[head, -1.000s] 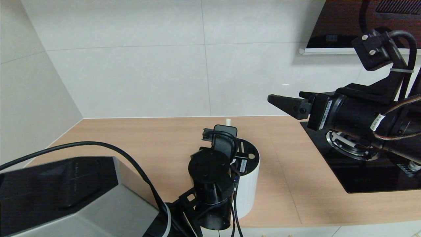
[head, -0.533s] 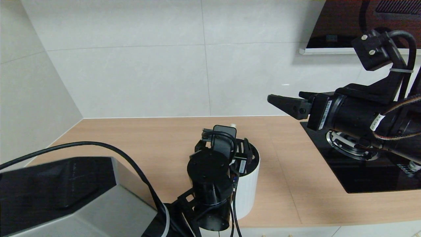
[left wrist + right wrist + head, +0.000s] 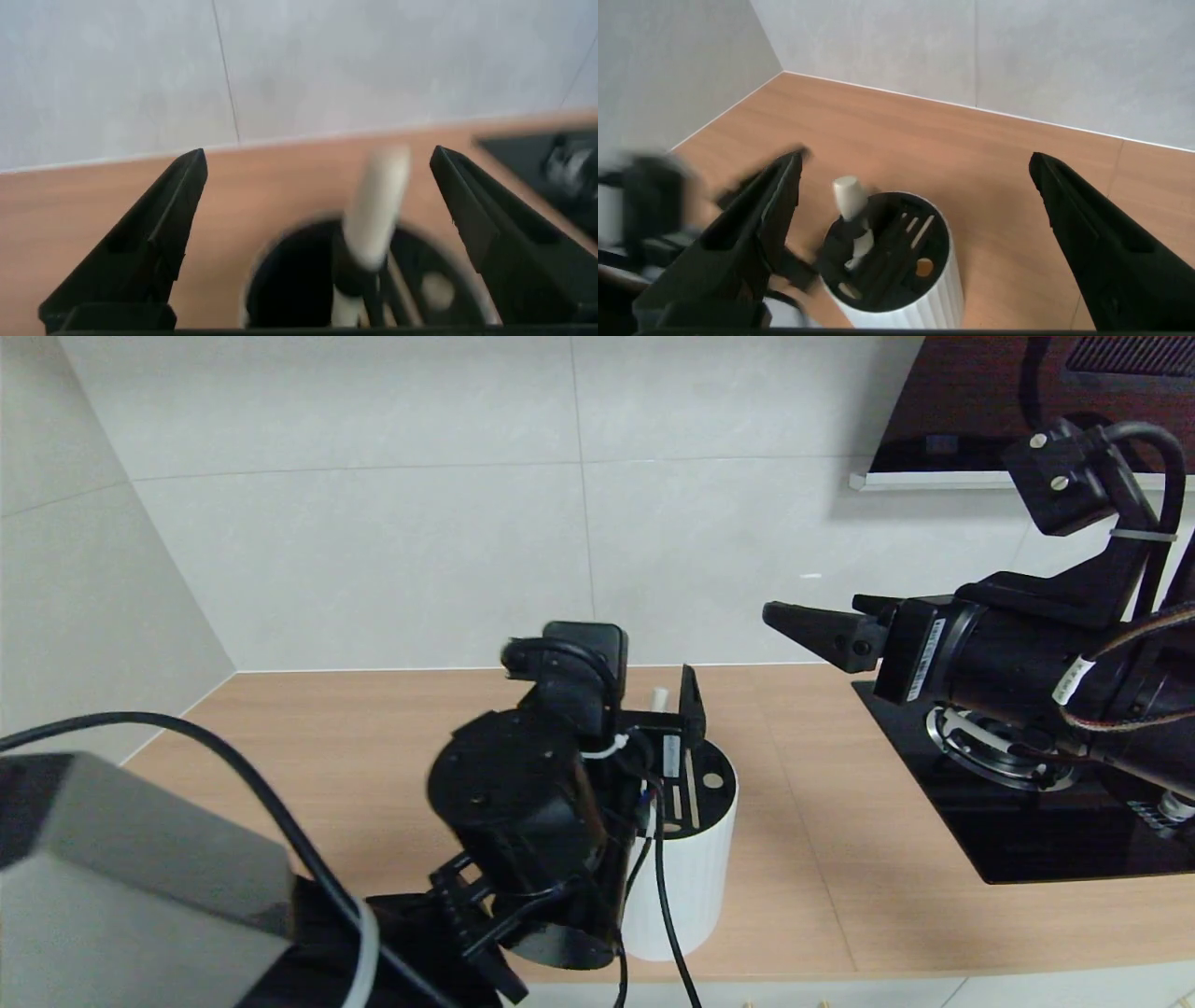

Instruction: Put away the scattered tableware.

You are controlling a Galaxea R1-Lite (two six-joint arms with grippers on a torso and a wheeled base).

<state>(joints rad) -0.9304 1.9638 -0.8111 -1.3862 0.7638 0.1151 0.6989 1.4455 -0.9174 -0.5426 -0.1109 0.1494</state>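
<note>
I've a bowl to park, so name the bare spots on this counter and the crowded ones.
Bare wood lies between the white holder and the cooktop, and in the far left corner of the counter by the walls. Crowded: the holder itself, with the open left gripper over it, and the cooktop side, where the right gripper hangs above.
</note>
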